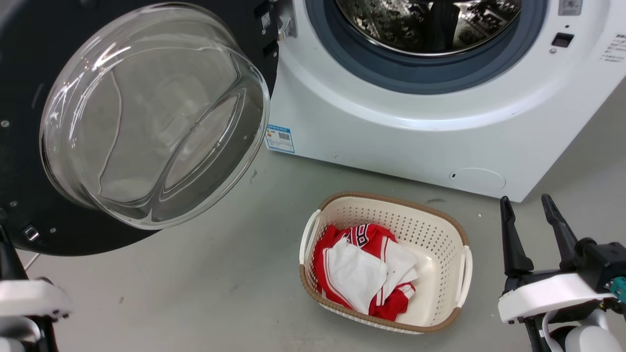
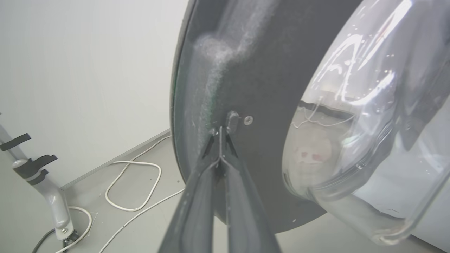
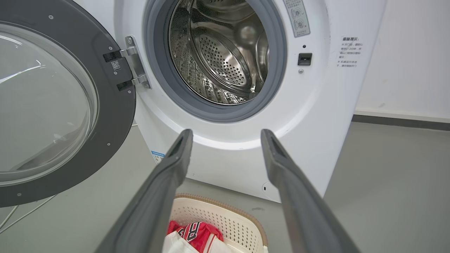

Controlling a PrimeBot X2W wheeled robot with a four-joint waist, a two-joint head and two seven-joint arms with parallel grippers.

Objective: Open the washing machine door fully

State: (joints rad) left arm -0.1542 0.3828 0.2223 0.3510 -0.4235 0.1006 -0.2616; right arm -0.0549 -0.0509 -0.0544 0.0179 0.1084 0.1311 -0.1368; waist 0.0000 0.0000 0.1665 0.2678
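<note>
- Washing machine door point(image 1: 146, 117): swung out on hinge point(image 3: 135, 63), upper left of head view, glass bowl facing camera, black rim cut off by frame edge.
- Washing machine point(image 1: 391, 137): upper centre and right of head view; drum point(image 3: 225, 52) mouth fully exposed, top centre of right wrist view.
- Left gripper point(image 2: 220, 140): fingers pressed together, nothing between them; tips against door's inner face just beside latch point(image 2: 232, 121), centre of left wrist view.
- Right gripper point(image 1: 525, 200): spread, empty, lower right of head view, well apart from door, near laundry basket point(image 1: 420, 225).
- Red and white clothes point(image 1: 362, 274) in basket, bottom centre; white cables point(image 2: 133, 182) on floor, lower left of left wrist view.
- Step, as judged: late in push-open, seemingly near full swing; remaining hinge travel impossible to tell.
- Next: likely needs slow outward push with closed tips kept on face near latch, following door's arc; risk of tips sliding off glossy surface or past rim.
</note>
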